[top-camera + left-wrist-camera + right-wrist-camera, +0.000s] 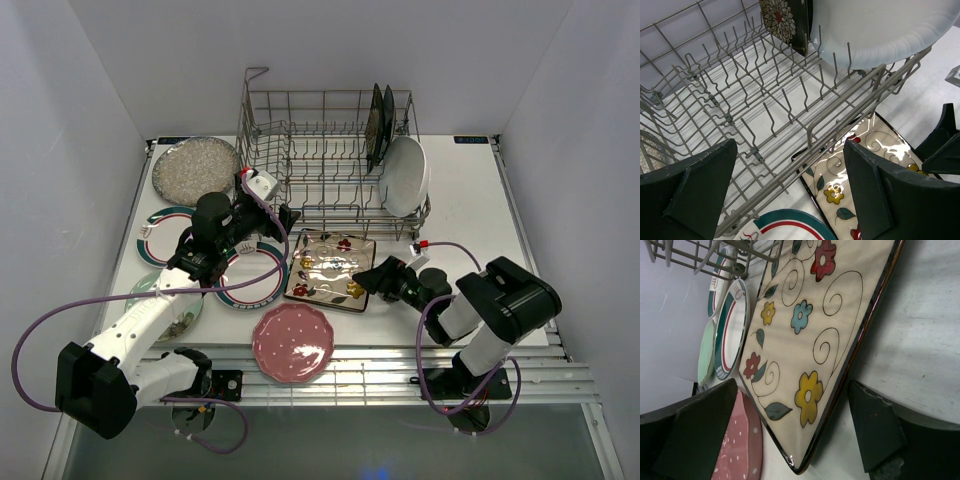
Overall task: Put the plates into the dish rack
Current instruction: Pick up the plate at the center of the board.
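A large grey metal wire dish rack [310,150] with upright tines stood at the far middle of a white surface [470,250]. Three plates stood on edge at its right end. A black square plate with a floral pattern [376,125] was toward the far corner. A white oval plate [407,175] stood just near of it, leaning on the rack's right wall.

The other plates lay flat on the surface. A speckled silver round plate [195,167] sat just left of the rack. A cream square plate painted with coloured flowers and curling lines [332,268] lay just beside the rack's near rail. A pink scalloped plate with white dots [292,342] lay nearer, close to the surface's near edge. At the left edge was a white round plate with a teal and red rim [160,232]. A second teal-rimmed white plate [258,285] lay just left of the cream plate. Both were partly hidden by the left arm [150,330]. A pale green plate [143,290] showed from under that arm.

The left arm's jaws were spread wide and held nothing, hanging at the rack's near left corner. The right arm [500,310] reached in from the near right. The right arm's jaws were also spread wide, low over the surface. The cream plate's near right edge lay between them, and neither jaw appeared to touch it.
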`<state>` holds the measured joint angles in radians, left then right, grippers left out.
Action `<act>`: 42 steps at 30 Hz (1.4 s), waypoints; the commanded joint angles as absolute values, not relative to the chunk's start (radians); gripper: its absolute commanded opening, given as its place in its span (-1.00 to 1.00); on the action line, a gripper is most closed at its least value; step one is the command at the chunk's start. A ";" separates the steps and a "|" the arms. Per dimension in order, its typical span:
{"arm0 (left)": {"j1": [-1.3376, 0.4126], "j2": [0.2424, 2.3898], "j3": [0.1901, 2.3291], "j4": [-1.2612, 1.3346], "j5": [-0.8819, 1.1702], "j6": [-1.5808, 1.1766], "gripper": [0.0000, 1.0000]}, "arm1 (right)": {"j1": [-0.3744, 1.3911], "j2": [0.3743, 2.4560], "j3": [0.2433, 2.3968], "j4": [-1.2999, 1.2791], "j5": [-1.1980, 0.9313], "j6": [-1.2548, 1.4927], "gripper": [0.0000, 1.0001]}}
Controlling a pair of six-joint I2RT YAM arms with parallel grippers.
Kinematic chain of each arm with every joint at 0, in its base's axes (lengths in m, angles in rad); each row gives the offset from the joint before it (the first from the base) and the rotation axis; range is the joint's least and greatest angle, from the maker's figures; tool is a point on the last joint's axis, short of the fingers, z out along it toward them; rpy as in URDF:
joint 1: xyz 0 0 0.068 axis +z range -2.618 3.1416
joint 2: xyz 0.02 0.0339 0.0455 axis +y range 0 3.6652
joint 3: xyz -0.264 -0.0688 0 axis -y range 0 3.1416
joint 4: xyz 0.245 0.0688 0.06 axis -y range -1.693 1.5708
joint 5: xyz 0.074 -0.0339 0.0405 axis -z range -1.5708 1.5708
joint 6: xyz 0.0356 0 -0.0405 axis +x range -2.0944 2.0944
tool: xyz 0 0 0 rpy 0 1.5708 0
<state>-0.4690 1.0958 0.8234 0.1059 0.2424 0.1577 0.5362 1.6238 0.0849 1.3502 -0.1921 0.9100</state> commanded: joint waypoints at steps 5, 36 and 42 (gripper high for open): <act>-0.476 1.066 0.821 0.112 0.235 0.164 0.96 | 0.537 1.686 0.112 1.354 -0.206 0.911 0.59; -0.480 1.068 0.821 0.112 0.221 0.172 0.96 | 0.535 1.711 0.045 1.494 -0.126 0.983 -0.84; -0.480 1.062 0.819 0.112 0.219 0.173 0.96 | 0.534 1.654 0.006 1.496 -0.086 0.999 -0.84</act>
<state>-0.4755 1.0958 0.8234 0.1059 0.2237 0.1684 0.5323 1.6913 0.0605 1.3418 -0.1562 1.0565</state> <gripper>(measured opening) 0.977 0.125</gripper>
